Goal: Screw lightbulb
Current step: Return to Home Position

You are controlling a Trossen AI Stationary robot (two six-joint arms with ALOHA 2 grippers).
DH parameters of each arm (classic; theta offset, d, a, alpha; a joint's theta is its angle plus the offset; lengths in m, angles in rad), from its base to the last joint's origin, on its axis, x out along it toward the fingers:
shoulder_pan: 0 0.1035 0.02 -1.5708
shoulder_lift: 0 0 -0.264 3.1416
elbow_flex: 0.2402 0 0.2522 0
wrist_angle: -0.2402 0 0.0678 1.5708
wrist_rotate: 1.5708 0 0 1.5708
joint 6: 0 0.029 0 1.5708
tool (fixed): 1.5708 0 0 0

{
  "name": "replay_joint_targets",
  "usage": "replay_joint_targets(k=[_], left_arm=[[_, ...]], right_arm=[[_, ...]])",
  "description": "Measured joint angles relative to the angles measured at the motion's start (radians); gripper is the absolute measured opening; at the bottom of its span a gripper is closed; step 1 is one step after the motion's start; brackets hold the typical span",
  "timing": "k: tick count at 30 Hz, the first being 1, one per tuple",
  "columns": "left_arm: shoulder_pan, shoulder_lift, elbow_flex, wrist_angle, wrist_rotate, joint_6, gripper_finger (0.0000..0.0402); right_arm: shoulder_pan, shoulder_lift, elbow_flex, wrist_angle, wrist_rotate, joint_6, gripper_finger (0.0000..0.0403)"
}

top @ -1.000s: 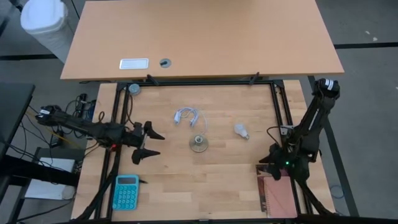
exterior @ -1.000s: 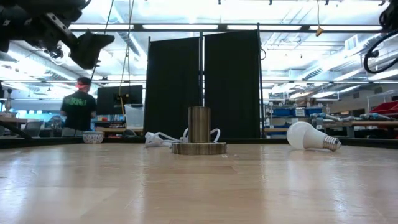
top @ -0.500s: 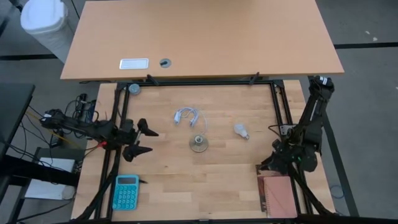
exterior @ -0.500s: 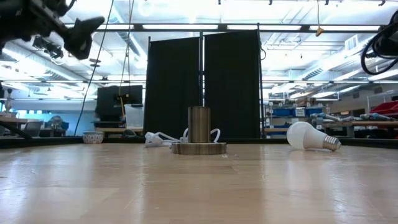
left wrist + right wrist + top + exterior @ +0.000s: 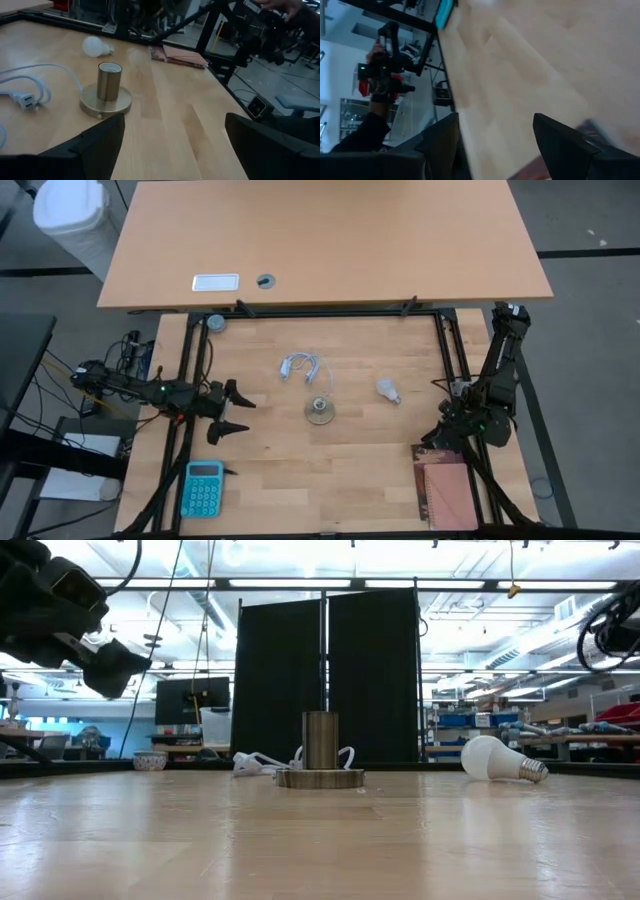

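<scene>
Both arms have drawn back to the table sides — left gripper (image 5: 246, 415) and right gripper (image 5: 495, 125) spread, empty — lightbulb (image 5: 387, 390) lies loose, apart from socket (image 5: 320, 411), unscrewed.

A white lightbulb (image 5: 387, 389) with a greyish screw base is lying on a pale honey-coloured wooden table (image 5: 350, 470) that is showing narrow plank stripes. The socket (image 5: 320, 411) is gleaming brassy gold; the coiled cable (image 5: 301, 366) is showing white. A calculator (image 5: 203, 488) is showing teal, a notebook (image 5: 446, 492) dusty reddish pink, and two screens (image 5: 325, 670) are standing black.
</scene>
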Motion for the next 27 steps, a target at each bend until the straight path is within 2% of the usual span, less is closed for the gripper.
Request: replay_joint_targets(k=[5, 13, 27], left_arm=[[0.000, 0.000, 0.000, 0.001, -0.001, 0.000, 0.0351], [0.000, 0.001, 0.000, 0.029, -0.003, 0.000, 0.0351], [0.000, 0.001, 0.000, 0.044, -0.004, 0.000, 0.0351]], right_arm=[[0.000, -0.082, -0.123, 0.017, -0.001, -0.003, 0.0258], [-0.005, -0.125, -0.151, 0.185, -0.053, -0.032, 0.0257], [-0.005, -0.306, -0.151, 0.181, -0.059, -0.028, 0.0258]])
